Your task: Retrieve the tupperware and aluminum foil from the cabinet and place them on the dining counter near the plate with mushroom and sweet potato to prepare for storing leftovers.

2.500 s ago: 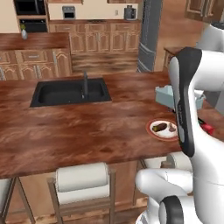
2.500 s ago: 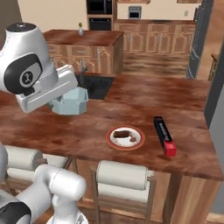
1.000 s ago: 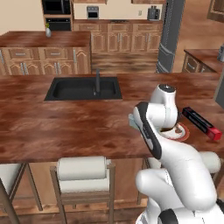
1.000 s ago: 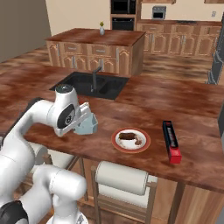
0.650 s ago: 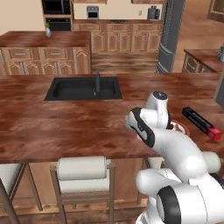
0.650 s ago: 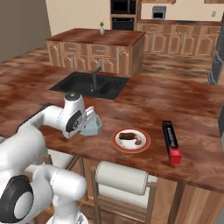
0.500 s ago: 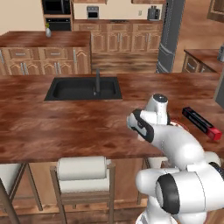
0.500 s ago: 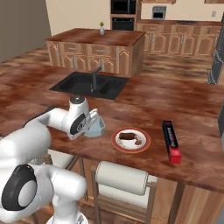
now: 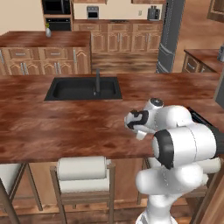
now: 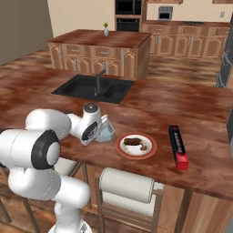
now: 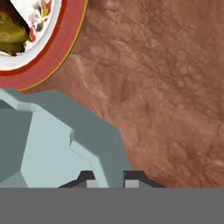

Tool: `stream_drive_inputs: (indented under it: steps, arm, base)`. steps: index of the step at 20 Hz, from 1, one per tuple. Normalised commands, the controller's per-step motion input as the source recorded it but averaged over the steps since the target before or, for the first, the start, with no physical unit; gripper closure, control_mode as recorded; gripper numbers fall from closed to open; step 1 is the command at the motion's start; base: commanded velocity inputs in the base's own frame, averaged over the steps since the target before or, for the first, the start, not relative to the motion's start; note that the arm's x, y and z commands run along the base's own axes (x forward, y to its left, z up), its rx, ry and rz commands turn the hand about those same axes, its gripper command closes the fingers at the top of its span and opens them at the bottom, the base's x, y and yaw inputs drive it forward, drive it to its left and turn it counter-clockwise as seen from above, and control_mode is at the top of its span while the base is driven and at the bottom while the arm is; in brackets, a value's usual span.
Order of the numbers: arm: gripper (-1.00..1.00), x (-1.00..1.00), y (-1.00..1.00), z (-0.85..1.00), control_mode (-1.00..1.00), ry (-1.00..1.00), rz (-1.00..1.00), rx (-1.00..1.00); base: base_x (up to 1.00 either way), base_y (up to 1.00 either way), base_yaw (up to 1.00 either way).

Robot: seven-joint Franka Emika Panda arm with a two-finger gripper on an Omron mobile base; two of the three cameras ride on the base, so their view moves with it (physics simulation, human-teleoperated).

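The pale blue tupperware (image 10: 108,131) sits low on the dark wood dining counter (image 10: 150,107), just left of the red-rimmed plate (image 10: 136,145) with food. My gripper (image 11: 110,179) is shut on the tub's wall, one dark fingertip on each side of it. In the hand view the tupperware (image 11: 52,140) takes up the lower left and the plate rim (image 11: 48,57) curves just beyond it. The black aluminum foil carton (image 10: 178,146) with a red end lies on the counter to the right of the plate. The cabinet is out of view.
An inset black sink (image 10: 93,88) with a faucet (image 10: 97,78) lies behind the tub. Padded stools (image 10: 127,186) stand under the counter's near edge. Bare counter stretches left of the sink (image 9: 30,127). A second island with a small vase (image 10: 105,31) stands farther back.
My hand has come down and moved right, bringing the tupperware low onto the counter close beside the plate. The plate and the foil carton have not moved.
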Motion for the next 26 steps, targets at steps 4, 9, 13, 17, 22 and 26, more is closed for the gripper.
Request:
stream_drive_inputs:
  steps: [4,9,13,17,22,26]
  arm:
    - [-1.0,0.6,-0.02,-0.14,-1.0,0.0,0.04,0.0]
    - [-1.0,0.14,-0.07,0.0,-1.0,0.0,0.0,0.0]
    - [-1.0,-0.5,-0.02,0.85,-1.0,0.0,0.01,0.0]
    - [-1.0,-0.99,0.0,1.0,-1.0,0.0,0.0,0.0]
    - [-1.0,-1.0,-0.02,0.84,-1.0,-0.05,0.0,-0.01]
    - [-1.0,-1.0,-0.12,0.56,-1.0,-0.27,-0.03,0.0]
  base:
    - [0.0,0.0,0.0]
    - [0.0,0.0,0.0]
    - [0.0,0.0,0.0]
    - [0.0,0.0,0.0]
    - [0.0,0.0,0.0]
    - [0.0,0.0,0.0]
